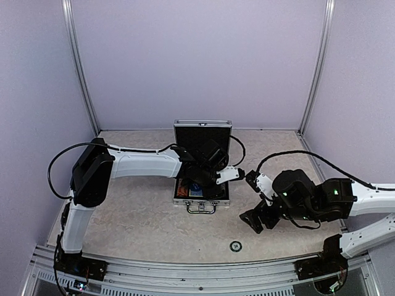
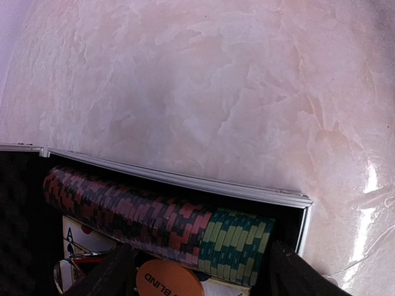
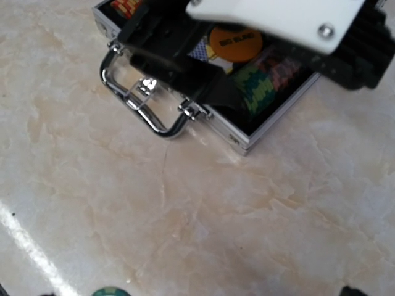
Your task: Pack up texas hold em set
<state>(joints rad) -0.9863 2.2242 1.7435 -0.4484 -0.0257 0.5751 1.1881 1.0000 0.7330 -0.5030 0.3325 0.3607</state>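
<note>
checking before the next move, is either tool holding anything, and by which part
nothing, as far as shows: the left tool stands open over the chip row lying in the case; the right tool is open and empty.

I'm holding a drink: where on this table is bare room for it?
Bare tabletop lies left of the case, up to the left arm, and in the near strip between its handle and the loose chip. Crowded right of the case: right arm.

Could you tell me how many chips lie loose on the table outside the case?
1: a chip near the table's front edge, in front of the case. Others may be hidden.
</note>
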